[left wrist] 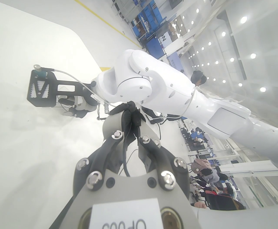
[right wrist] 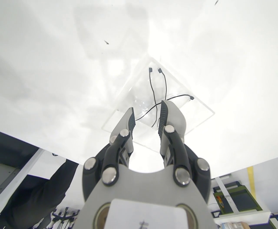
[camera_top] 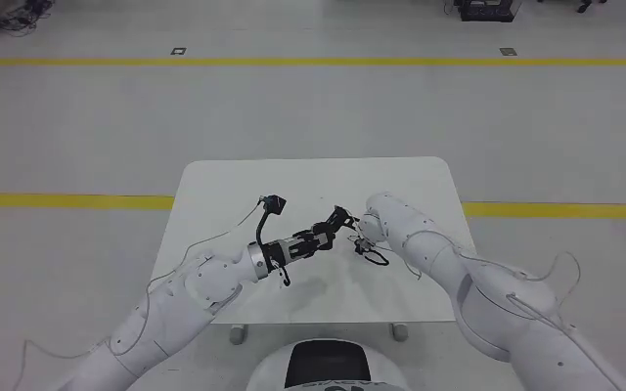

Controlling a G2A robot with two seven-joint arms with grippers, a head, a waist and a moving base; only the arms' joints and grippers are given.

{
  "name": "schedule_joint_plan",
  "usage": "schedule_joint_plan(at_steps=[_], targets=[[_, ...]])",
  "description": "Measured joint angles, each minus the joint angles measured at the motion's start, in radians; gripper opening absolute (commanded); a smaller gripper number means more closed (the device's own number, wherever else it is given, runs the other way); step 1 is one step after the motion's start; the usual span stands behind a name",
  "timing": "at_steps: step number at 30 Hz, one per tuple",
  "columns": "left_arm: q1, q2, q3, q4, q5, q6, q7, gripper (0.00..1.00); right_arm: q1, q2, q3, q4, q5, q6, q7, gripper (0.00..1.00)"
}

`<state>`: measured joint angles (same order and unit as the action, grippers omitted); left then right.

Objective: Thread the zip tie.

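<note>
Threading is not yet evident: left jaws are closed on one tie (left wrist: 124, 149) held above the worktop (camera_top: 225, 186) centre, and right jaws stand open and empty over a clear tray (right wrist: 195, 117) carrying three loose ties (right wrist: 152, 86), so insertion is judged outstanding.

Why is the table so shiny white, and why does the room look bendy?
Right wrist view: glare washes out the table, so the clear tray barely shows. Left wrist view: the wide lens bends the room's straight lines; ceiling lamps glow. Top view: even light.
</note>
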<state>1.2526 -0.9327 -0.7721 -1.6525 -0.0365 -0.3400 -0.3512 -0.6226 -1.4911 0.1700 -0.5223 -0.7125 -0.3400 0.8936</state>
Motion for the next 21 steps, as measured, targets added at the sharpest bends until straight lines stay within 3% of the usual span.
schedule_joint_plan(at_steps=[21], targets=[[0.0,0.0,0.0,0.0,0.0,0.0,0.0,0.0,0.001,-0.038,0.0,0.067,-0.003,0.0,-0.025,0.18]])
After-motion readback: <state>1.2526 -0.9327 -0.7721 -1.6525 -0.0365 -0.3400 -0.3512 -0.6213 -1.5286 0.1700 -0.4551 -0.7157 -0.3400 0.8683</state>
